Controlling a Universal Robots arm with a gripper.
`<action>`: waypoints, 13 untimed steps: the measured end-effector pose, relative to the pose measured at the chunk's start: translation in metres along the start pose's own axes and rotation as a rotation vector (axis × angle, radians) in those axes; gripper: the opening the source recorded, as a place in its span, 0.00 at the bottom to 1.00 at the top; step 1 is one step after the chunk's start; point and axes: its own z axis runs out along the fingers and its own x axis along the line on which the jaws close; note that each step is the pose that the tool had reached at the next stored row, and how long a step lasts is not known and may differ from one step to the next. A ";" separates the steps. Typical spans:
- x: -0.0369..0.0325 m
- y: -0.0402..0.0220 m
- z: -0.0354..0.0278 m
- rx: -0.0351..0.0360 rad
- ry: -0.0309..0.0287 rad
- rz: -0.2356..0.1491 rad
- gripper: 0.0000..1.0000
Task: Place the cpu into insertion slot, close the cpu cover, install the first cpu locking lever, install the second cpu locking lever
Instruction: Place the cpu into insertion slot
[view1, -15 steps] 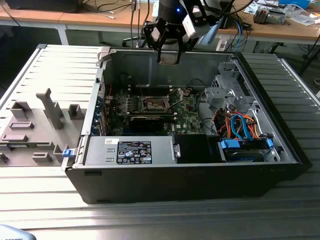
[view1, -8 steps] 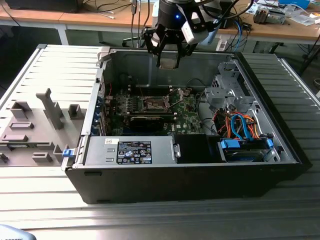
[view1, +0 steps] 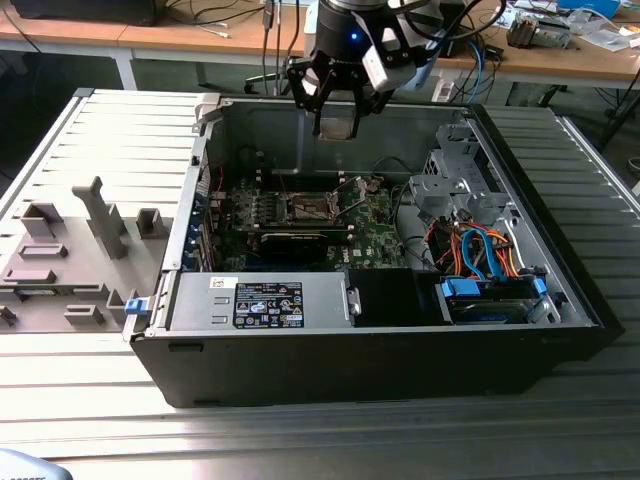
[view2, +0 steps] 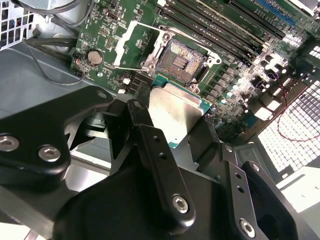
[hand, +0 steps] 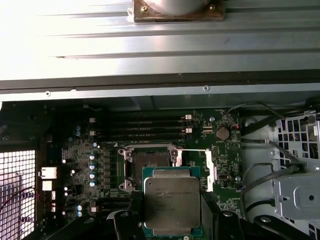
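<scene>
Pincer (view1: 338, 128) hung over the open computer case (view1: 350, 360), its fingers (hand: 126, 222) clamped on two opposite edges of the cpu (hand: 171, 201). The chip sat between them, silver top toward the first wrist view, apart from the insertion slot (hand: 149, 161). The slot lay bare, with the cpu cover (hand: 209, 167) open beside it.

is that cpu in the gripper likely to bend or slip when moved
Probably stiff: the cpu looks like a flat metal-topped plate on a thin green board. Its smooth lid could slip, since the gripper holds it only by the edges.
</scene>
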 end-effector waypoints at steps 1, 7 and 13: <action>0.0000 -0.0001 0.0016 -0.0001 0.0000 0.000 0.55; -0.0001 -0.0002 0.0026 0.0000 0.0000 0.000 0.55; -0.0001 -0.0005 0.0059 -0.0001 0.0000 0.000 0.55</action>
